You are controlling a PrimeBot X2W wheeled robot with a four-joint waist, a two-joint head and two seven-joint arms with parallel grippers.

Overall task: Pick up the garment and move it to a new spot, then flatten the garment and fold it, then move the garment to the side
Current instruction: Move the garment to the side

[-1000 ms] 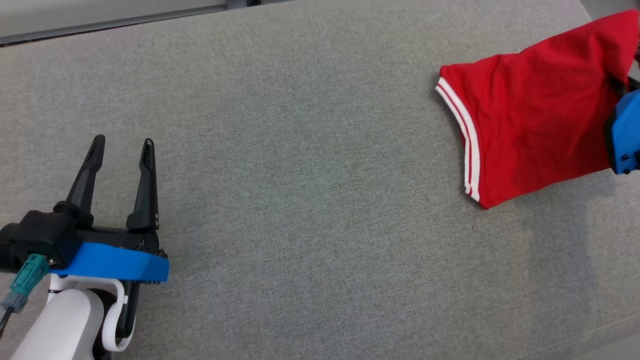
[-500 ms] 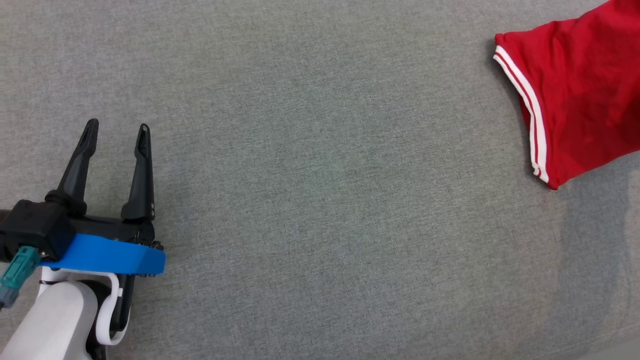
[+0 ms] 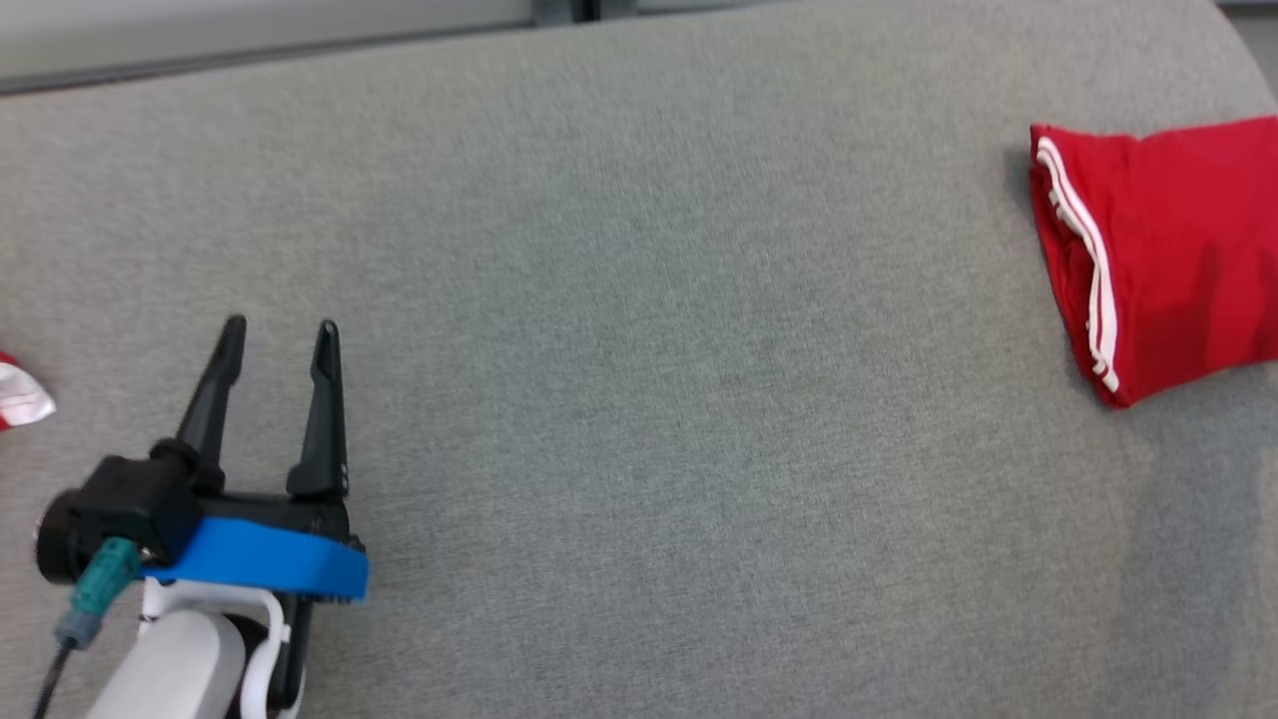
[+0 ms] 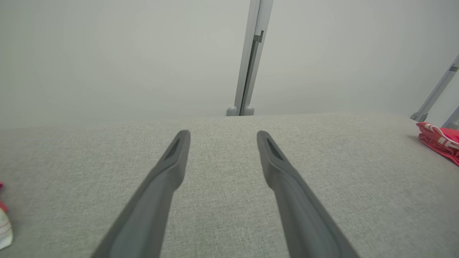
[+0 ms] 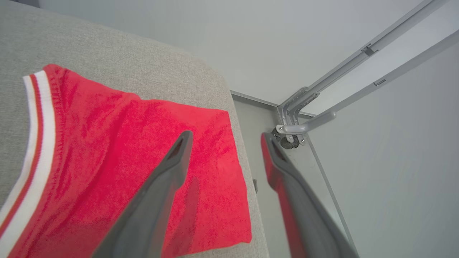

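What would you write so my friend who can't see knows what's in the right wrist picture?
A red garment with white stripes along one edge lies flat on a grey padded surface, close to its rim. The right tool hangs above it, its two dark fingers apart and holding nothing.

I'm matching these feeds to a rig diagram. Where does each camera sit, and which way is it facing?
Head view: on the robot's head, looking down on the grey surface; open left gripper lower left, red garment at right edge.
Left wrist view: on the left wrist, looking low along its two fingers across the surface toward a pale wall.
Right wrist view: on the right wrist, looking down past the open right gripper onto the garment.
Shared: all three show the garment.
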